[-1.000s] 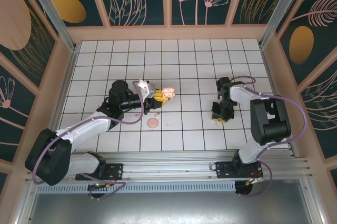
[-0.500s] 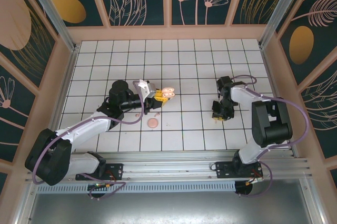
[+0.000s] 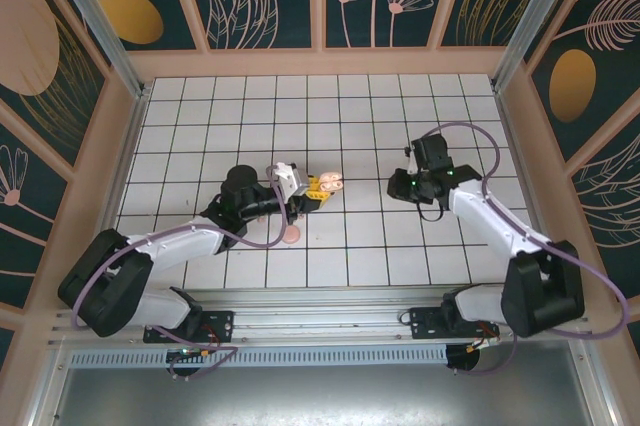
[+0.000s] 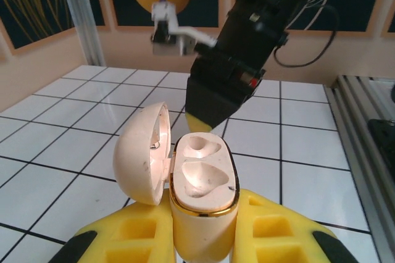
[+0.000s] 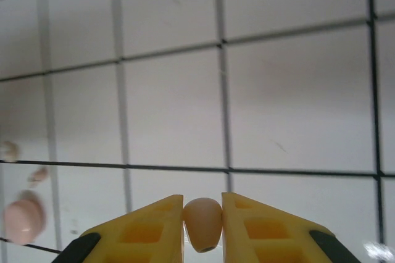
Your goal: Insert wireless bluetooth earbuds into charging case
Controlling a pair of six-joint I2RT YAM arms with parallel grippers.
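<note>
The first earbud (image 5: pixel 202 223), pale pink and rounded, sits pinched between the yellow fingers (image 5: pixel 142 229) of the right gripper (image 5: pixel 202 202), whose jaws stand narrow around it, above the white tiles right of centre. The right arm (image 3: pixel 500 231) rises from its base at the near right, elbow out toward the right side, forearm slanting far and left so that the gripper points mostly down at the tiles, tilted a little left. The left arm (image 3: pixel 170 241) lies low over the tiles from the near left, and the left gripper (image 3: pixel 316 190) is clamped on the body of the case, holding it upright near the middle of the floor, lid swung open, two wells facing up. The grippers are near each other but apart, bare tiles between them. The far half of the tiled floor (image 3: pixel 340 106) lies open up to the wooden walls (image 3: pixel 320 63) at far, left and right; a metal rail (image 3: pixel 330 321) runs along the near edge. The second earbud (image 5: pixel 38 175) lies on the tiles close beside a round pink disc (image 3: pixel 291 234), just near of the left wrist. Counted: two arms, two grippers, two earbuds, one case, one disc
</note>
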